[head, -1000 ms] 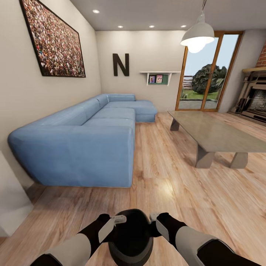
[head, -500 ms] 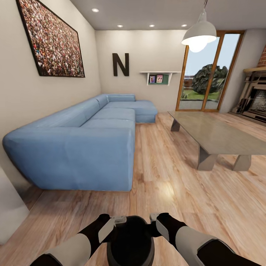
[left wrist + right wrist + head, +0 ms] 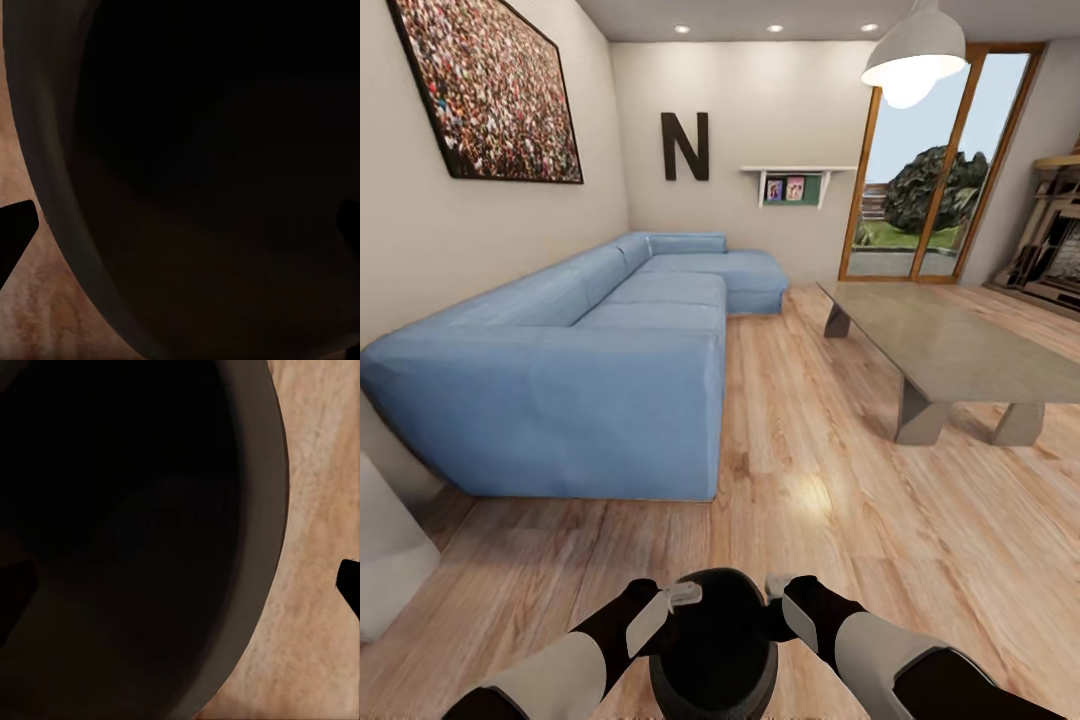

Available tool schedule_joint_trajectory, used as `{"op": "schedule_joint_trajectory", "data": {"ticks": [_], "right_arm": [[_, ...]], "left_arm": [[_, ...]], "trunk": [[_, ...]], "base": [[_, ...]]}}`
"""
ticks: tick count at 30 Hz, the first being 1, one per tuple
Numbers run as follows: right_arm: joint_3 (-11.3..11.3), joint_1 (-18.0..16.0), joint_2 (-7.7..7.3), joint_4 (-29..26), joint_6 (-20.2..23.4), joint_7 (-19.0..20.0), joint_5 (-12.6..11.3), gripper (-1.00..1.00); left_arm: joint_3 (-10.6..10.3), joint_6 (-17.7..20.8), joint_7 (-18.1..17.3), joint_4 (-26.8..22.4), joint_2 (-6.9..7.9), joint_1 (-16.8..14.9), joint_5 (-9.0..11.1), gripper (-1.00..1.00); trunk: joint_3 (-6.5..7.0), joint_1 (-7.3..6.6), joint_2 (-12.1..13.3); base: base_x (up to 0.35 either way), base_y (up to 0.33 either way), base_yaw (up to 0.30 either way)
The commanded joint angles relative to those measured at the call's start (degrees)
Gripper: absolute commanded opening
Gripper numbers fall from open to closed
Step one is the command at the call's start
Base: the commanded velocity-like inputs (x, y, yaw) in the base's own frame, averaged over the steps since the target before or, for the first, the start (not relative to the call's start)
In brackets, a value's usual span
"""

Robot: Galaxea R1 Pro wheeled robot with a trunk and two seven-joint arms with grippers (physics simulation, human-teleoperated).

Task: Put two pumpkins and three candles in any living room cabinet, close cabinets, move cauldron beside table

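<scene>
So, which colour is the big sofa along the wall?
The sofa is light blue, seen best in the head view.

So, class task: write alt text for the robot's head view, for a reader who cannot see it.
Both robot hands, the left hand and the right hand, grip a black cauldron from either side above a wooden floor. Ahead are a blue sofa on the left and a low grey table on the right.

- Head view: high, looking forward and down across the wood-plank floor [image 3: 830, 520] towards the blue sectional sofa [image 3: 590, 370] and the low grey glossy table [image 3: 950, 350].
- Both wrist views: very close, looking into the round black cauldron [image 3: 225, 180] [image 3: 127, 525].
- All views share the cauldron [image 3: 718, 645] and floor.
</scene>
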Motion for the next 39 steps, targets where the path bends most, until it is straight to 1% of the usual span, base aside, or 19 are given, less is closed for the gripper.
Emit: {"op": "schedule_joint_trajectory", "data": {"ticks": [1, 19, 36, 37, 39], "right_arm": [[0.44, -0.04, 0.00, -0.02, 0.20, 0.07, -0.31, 1.00], [0.44, -0.04, 0.00, -0.02, 0.20, 0.07, -0.31, 1.00], [0.44, -0.04, 0.00, -0.02, 0.20, 0.07, -0.31, 1.00], [0.44, -0.04, 0.00, -0.02, 0.20, 0.07, -0.31, -1.00], [0.44, -0.04, 0.00, -0.02, 0.20, 0.07, -0.31, -1.00]], "left_arm": [[-0.35, 0.18, 0.46, -0.11, 0.03, -0.02, 0.60, 1.00], [-0.29, 0.18, 0.46, -0.11, 0.03, 0.01, 0.59, 1.00], [-0.28, 0.17, 0.46, -0.12, 0.03, 0.00, 0.53, 1.00], [-0.28, 0.16, 0.46, -0.14, 0.03, 0.00, 0.53, 1.00], [-0.28, 0.14, 0.46, -0.16, 0.05, -0.02, 0.54, 1.00]], "trunk": [[-0.28, 0.01, -0.04], [-4.27, 0.47, -0.28], [-4.27, 0.47, -0.28], [-4.27, 0.47, -0.28], [-4.27, 0.47, -0.28]], "base": [[0.000, 0.000, 0.000], [0.000, 0.000, 0.000], [0.000, 0.000, 0.000], [0.000, 0.000, 0.000], [0.000, 0.000, 0.000]]}}
